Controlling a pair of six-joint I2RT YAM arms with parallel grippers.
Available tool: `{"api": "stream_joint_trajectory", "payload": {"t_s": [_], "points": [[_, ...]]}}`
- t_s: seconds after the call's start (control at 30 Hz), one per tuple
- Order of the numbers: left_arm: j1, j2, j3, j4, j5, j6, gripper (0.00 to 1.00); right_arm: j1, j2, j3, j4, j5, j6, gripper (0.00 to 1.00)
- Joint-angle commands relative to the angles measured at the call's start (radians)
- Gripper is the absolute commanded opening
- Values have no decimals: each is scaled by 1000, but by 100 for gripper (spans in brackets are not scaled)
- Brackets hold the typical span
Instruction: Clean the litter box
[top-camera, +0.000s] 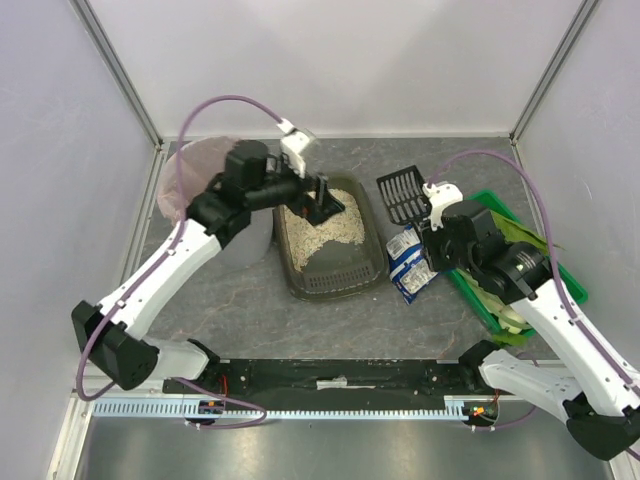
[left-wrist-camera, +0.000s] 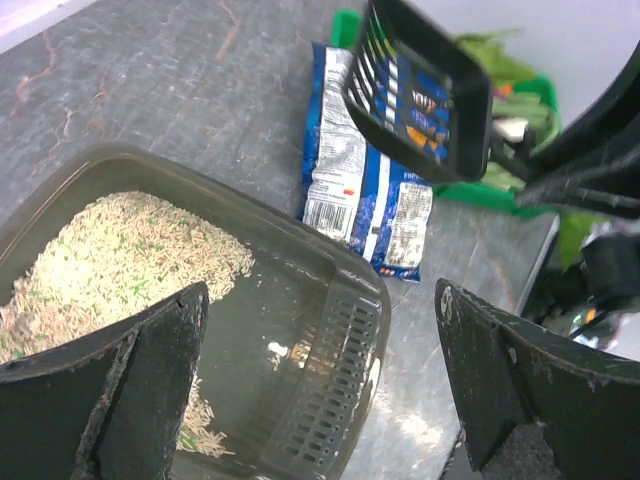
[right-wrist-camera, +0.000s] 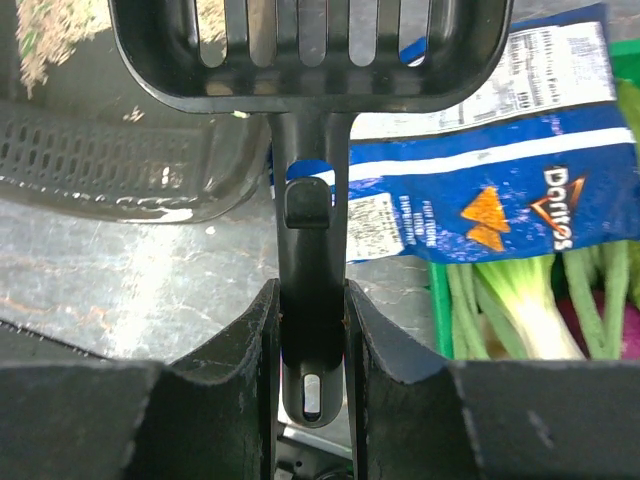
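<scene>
- The right gripper (right-wrist-camera: 312, 320) is clamped tight on the lower handle of the black slotted scoop (top-camera: 400, 192). The handle sits straight between the fingers and the blade points away from the wrist.
- The scoop looks empty and hangs above the table (top-camera: 240, 300), over the blue chip bag (top-camera: 407, 262). It is to the right of the litter box (top-camera: 340, 268) and not touching it.
- The left gripper (left-wrist-camera: 320, 290) is spread wide and holds nothing. It hovers over the far half of the litter box, above the granules (top-camera: 315, 232).
- The litter box lies in the middle of the table, its long side running from the near edge toward the far edge. The granules are heaped against its far left side, and the near end is mostly bare floor.
- The step in hand is judged to be carrying the scoop leftward into the box for a pass through the granules.
- To do it well, the scoop should clear the right rim before tipping blade-down, then enter at the bare near end and push toward the heap.
- The blade should run shallow and flat, so loose granules fall through the slots and do not spill over the rim.
- The left gripper would likely help most by pinning the left rim. There it steadies the box without blocking the scoop.
- The round bin (top-camera: 250, 240) touches or nearly touches the box's left side, toward the far left corner. The green crate (top-camera: 475, 307) lies along the right edge, so a wide swing risks clipping it.
</scene>
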Motion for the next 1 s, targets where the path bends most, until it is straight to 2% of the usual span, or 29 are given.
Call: {"api": "stream_joint_trajectory", "payload": {"t_s": [0.0, 0.2, 0.3, 0.37, 0.53, 0.7, 0.87, 0.93, 0.97], "points": [[129, -67, -67, 128, 188, -264, 99, 22, 29, 0, 7, -131, -15, 0], [147, -55, -37, 90, 262, -284, 99, 240, 120, 14, 41, -45, 47, 0], [150, -27, -6, 24, 207, -238, 99, 342, 164, 51, 52, 22, 68, 0], [155, -24, 0, -3, 175, -221, 100, 359, 180, 71, 62, 41, 71, 0], [164, -1, -4, -48, 205, -206, 99, 396, 180, 94, 68, 96, 74, 0], [164, 28, -17, -42, 248, -218, 98, 430, 160, 89, 91, 87, 44, 0], [164, 76, -3, -23, 342, -249, 77, 458, 155, 88, 93, 93, 33, 0], [164, 99, 6, -25, 391, -250, 63, 467, 141, 92, 102, 101, 34, 0], [164, 108, 9, -29, 402, -249, 52, 467, 134, 92, 105, 105, 37, 0]]}}
